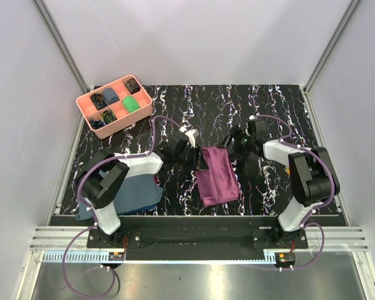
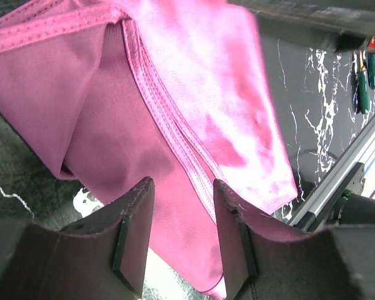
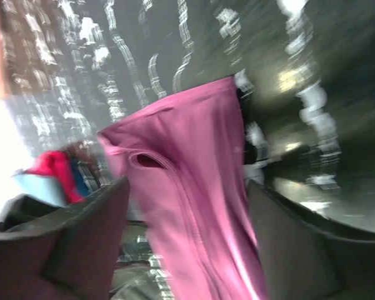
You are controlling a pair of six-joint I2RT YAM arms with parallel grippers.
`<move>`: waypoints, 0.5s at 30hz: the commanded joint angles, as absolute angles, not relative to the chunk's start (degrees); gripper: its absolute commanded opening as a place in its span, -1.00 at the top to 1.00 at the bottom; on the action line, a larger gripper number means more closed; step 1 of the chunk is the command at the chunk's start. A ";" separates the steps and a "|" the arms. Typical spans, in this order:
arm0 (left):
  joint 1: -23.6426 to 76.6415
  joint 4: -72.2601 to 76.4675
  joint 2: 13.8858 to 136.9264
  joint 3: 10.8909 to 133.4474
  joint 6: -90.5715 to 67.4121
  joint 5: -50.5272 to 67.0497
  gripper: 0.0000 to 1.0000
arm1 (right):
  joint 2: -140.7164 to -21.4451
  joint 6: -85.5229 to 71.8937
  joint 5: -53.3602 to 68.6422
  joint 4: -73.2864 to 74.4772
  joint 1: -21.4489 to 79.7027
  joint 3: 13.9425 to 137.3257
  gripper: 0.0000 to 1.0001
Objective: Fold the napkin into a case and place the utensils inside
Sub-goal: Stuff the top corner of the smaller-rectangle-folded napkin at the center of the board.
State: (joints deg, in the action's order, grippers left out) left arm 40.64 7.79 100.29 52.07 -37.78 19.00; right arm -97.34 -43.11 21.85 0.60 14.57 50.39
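The napkin (image 1: 217,176), plum-purple and folded into a narrow, layered oblong, lies near the middle of the black marbled surface (image 1: 269,106) between the two arms. The left end effector (image 2: 182,184) hangs low over its stitched hems, fingers (image 2: 134,237) partly apart with a clear gap through which the cloth shows. One layer rises in a loose fold toward the left wrist camera. The right end effector (image 3: 186,187) sits at the opposite side, its jaws wide apart and clamped on nothing. In that blurred right wrist view a small pocket-like opening shows at one end of the fold. The utensils (image 2: 362,81), with dark green handles, lie on the bare surface apart from the napkin. A slate-blue cloth (image 1: 134,195) lies under the left arm, a red cloth (image 3: 53,170) beside it. A pink compartment tray (image 1: 82,106) stands at the far left corner.
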 commanded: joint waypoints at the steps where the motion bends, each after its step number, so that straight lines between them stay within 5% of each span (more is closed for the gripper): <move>1: 40.69 6.68 101.42 56.07 -35.77 20.39 0.10 | -95.63 -24.36 18.72 15.89 13.62 54.13 -0.99; 11: 40.69 4.22 104.24 58.53 -34.37 20.74 0.11 | -93.17 -21.09 22.85 17.23 13.54 50.28 -0.99; 14: 40.69 3.96 105.29 58.62 -34.36 20.48 0.14 | -93.51 -20.04 22.85 17.31 14.32 49.31 -0.78; 15: 40.69 4.04 105.73 58.54 -34.45 20.39 0.15 | -94.04 -19.34 22.24 17.92 14.59 49.74 -0.56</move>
State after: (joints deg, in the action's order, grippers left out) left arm 40.64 4.05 104.36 56.64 -35.55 19.55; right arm -94.50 -22.83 22.20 14.76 13.45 50.52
